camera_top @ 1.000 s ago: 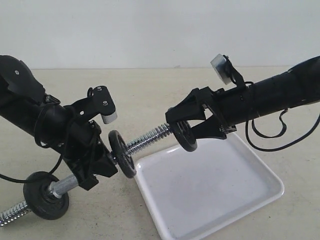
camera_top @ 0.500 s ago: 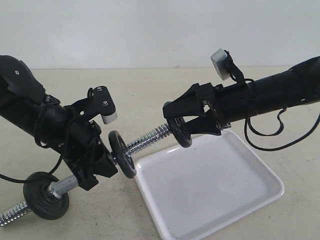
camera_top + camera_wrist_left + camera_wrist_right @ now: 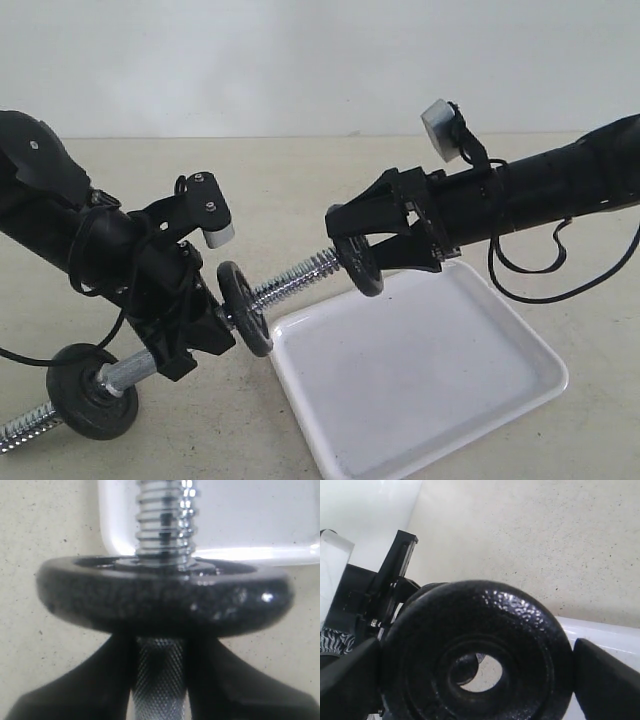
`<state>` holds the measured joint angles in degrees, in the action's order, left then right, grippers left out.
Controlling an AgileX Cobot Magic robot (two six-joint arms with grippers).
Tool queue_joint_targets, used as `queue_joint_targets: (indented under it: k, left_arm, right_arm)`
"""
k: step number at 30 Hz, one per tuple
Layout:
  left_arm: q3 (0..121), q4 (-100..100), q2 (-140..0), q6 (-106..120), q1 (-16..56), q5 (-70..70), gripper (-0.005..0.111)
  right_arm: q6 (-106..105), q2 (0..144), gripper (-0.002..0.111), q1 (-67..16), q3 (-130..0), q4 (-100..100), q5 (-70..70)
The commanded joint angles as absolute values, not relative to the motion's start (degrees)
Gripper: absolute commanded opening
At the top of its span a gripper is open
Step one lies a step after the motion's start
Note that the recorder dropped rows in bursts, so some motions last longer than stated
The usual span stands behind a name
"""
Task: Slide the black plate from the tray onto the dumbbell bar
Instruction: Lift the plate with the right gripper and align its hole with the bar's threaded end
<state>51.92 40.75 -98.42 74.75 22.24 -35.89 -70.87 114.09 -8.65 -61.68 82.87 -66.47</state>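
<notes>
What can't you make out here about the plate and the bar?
- Tip of the bar against the hole of the plate: in the exterior view the plate covers it; in the right wrist view it is blurred.
- Bar's far end: exterior view, cut off by the left edge.
- Tips of the left fingers: left wrist view, behind a disc.

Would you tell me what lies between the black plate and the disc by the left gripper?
Only the bare threaded end of the dumbbell bar, running from the disc to the black plate, as the exterior view shows.
</notes>
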Motion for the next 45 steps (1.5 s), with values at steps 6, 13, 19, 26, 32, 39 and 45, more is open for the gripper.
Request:
queue_joint_targets:
  k: [6, 13, 19, 26, 32, 39, 45]
  left_arm:
    - [53.0, 45.6, -96.3, 74.9, 22.5, -36.1, 0.004]
    - [53.0, 45.6, -96.3, 74.9, 22.5, -36.1, 0.004]
    - [53.0, 45.6, -96.3, 74.9, 22.5, -36.1, 0.004]
    - [53.0, 45.6, -96.3, 74.9, 22.5, -36.1, 0.004]
    - [53.0, 45.1, -96.3, 75.0, 22.5, -36.1, 0.004]
    - [53.0, 45.1, -96.3, 75.0, 22.5, -35.8, 0.004]
    - [53.0, 45.1, -96.3, 75.0, 22.5, -35.8, 0.004]
  right_arm:
    - [-72.7, 114.5, 0.000, -11.2, -62.0, 85.9, -70.0]
    - [-72.5, 114.4, 0.000, -11.4, -62.0, 86.4, -70.0]
    - [-72.5, 114.0, 0.000, -11.4, -62.0, 86.7, -70.0]
    - [-71.5, 112.5, 0.000, -10.9, -62.9, 86.7, -70.0]
    - [-71.3, 112.5, 0.000, -10.8, -63.0, 86.7, -70.0]
    - [-70.2, 112.5, 0.000, -10.5, -63.0, 84.6, -70.0]
    - [-69.6, 112.3, 0.000, -10.3, -63.0, 83.7, -70.0]
